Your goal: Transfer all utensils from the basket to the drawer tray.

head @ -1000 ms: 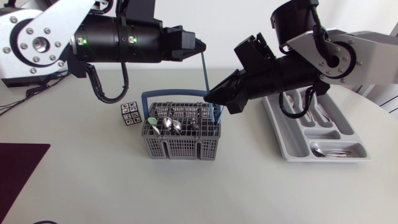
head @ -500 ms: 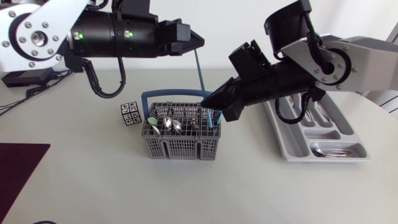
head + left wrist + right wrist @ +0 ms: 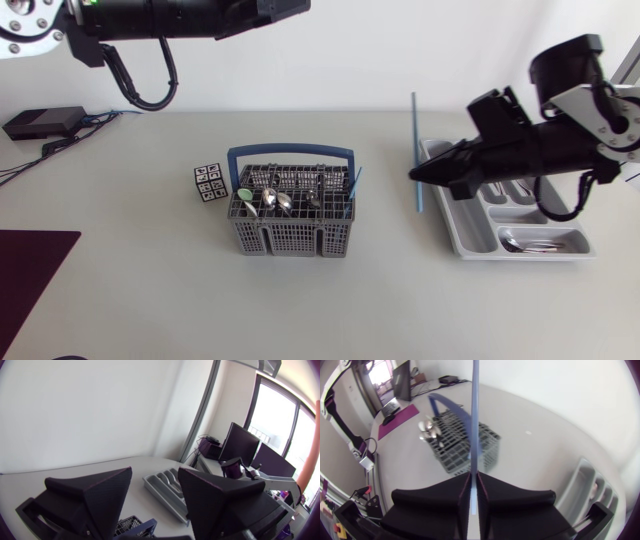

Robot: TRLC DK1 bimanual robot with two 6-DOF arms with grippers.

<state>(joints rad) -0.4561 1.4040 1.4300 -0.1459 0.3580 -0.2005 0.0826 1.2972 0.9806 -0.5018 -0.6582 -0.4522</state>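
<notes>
My right gripper (image 3: 417, 176) (image 3: 474, 476) is shut on a thin blue stick (image 3: 415, 130) (image 3: 475, 410), held upright just left of the grey drawer tray (image 3: 452, 215) (image 3: 590, 485). Spoons and forks (image 3: 505, 185) lie in the tray's compartments. The grey basket (image 3: 290, 225) (image 3: 465, 442) with a blue handle (image 3: 290, 152) stands mid-table, holding spoons (image 3: 275, 200) and another blue stick (image 3: 355, 185). My left arm (image 3: 200, 15) is high at the back left. In its wrist view the left gripper (image 3: 155, 470) is open, nothing between its fingers, and the basket shows far below.
A small patterned cube (image 3: 210, 182) sits just left of the basket. A dark mat (image 3: 30, 270) covers the front left corner. A black box with cables (image 3: 40, 122) lies at the back left.
The blue stick passed from my left gripper to my right. The right arm carried it from above the basket rightward to the tray's left edge. The left arm drew up and back.
</notes>
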